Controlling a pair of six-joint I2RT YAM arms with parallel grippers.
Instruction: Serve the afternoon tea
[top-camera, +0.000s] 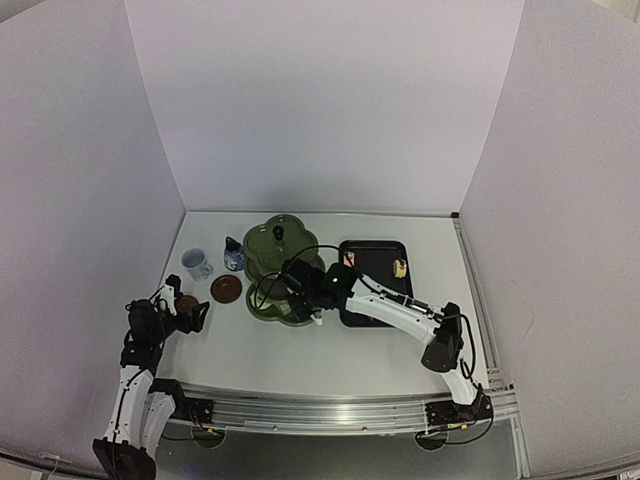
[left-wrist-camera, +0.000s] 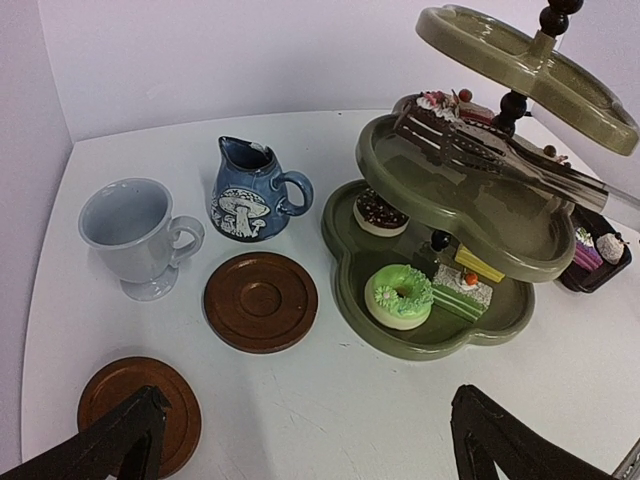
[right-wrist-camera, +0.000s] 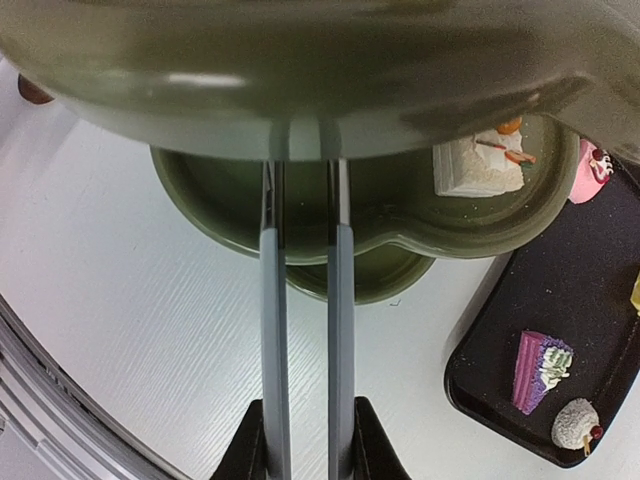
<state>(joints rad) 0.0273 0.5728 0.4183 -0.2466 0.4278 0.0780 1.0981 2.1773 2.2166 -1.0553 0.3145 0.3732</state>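
Grips tongs (right-wrist-camera: 272, 300) in right pincer (right-wrist-camera: 305, 430), tips over middle tier of stand (left-wrist-camera: 430, 190); holds left pincer (left-wrist-camera: 310, 440) wide above bench (left-wrist-camera: 300, 380) near coaster (left-wrist-camera: 125, 400).

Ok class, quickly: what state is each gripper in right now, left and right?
Left gripper: open, holding nothing.
Right gripper: closed on the metal tongs.

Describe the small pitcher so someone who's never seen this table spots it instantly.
Start at the dark green three-tier stand. Just left of it, between the stand and the white mug, behind a brown coaster, stands the pitcher. It alone is blue, with a white mushroom painted on its side.
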